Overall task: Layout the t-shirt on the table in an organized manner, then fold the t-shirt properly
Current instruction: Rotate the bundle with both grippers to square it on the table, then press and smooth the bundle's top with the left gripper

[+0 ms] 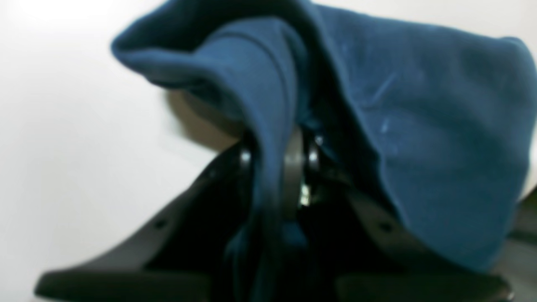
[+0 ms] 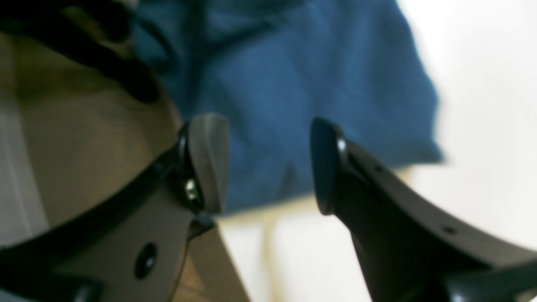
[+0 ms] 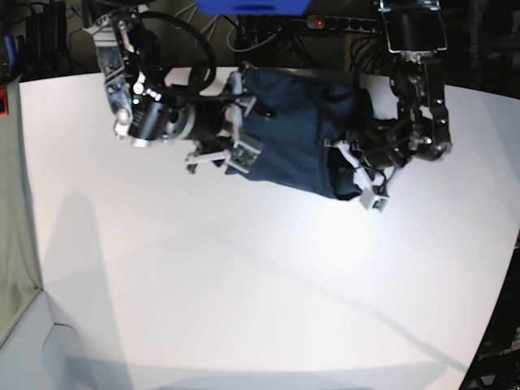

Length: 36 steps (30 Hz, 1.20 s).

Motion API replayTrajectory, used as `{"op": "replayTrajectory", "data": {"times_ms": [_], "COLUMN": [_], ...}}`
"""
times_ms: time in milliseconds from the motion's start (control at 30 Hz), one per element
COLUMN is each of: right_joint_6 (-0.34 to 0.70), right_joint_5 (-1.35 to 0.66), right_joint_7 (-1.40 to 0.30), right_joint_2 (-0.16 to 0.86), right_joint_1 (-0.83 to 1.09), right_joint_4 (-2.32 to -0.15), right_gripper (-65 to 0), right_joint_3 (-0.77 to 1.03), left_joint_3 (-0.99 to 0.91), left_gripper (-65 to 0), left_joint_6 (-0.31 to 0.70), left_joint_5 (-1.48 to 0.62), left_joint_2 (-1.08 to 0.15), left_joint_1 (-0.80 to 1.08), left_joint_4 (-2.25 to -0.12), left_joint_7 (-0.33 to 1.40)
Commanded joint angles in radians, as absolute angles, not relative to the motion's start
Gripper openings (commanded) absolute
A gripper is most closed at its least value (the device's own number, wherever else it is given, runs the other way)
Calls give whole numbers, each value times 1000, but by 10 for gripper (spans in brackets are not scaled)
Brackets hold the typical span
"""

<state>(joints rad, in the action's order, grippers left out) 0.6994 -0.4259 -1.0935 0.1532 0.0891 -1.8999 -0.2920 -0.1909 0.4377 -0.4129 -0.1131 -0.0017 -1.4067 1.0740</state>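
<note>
The dark navy t-shirt (image 3: 296,134) lies bunched near the far edge of the white table (image 3: 244,284). In the left wrist view my left gripper (image 1: 279,167) is shut on a raised fold of the t-shirt (image 1: 419,126), with cloth draped over its right finger. In the base view the left gripper (image 3: 348,161) sits at the shirt's right end. My right gripper (image 2: 268,167) stands open well above the table, nothing between its fingers (image 2: 207,159), and the t-shirt (image 2: 293,84) lies just beyond the tips. In the base view the right gripper (image 3: 242,130) is at the shirt's left end.
Cables and a power strip (image 3: 341,23) run behind the table's far edge, beside a blue object (image 3: 256,6). The table's left edge (image 3: 28,211) drops off to a grey floor. White tabletop spreads toward the near side.
</note>
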Motion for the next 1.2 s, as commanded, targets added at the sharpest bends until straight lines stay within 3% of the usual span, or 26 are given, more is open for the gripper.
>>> {"op": "replayTrajectory", "data": {"times_ms": [0, 333, 600, 833, 1167], "right_joint_6": [698, 698, 698, 698, 698], "right_joint_5": [-440, -440, -440, -441, -446], "right_joint_7": [-1075, -1076, -1076, -1076, -1076], "right_joint_2": [165, 219, 216, 214, 211], "right_joint_1": [77, 131, 228, 302, 338], "right_joint_4": [-1916, -1916, -1916, -1916, -1920], "right_gripper": [-330, -330, -330, -330, -330], "right_joint_3": [-249, 232, 460, 562, 613], "left_joint_3": [-130, 437, 751, 897, 911], "left_gripper": [-648, -648, -648, -648, -628], "left_joint_6": [404, 404, 404, 404, 406], "left_joint_5": [-277, -101, 45, 223, 266], "left_joint_2": [-131, -208, -70, 64, 65], "left_joint_1": [-1, -228, -401, -475, -476], "left_joint_4": [-1383, -1382, -1310, -1110, -1075], "left_joint_7": [1138, 880, 834, 831, 803]}}
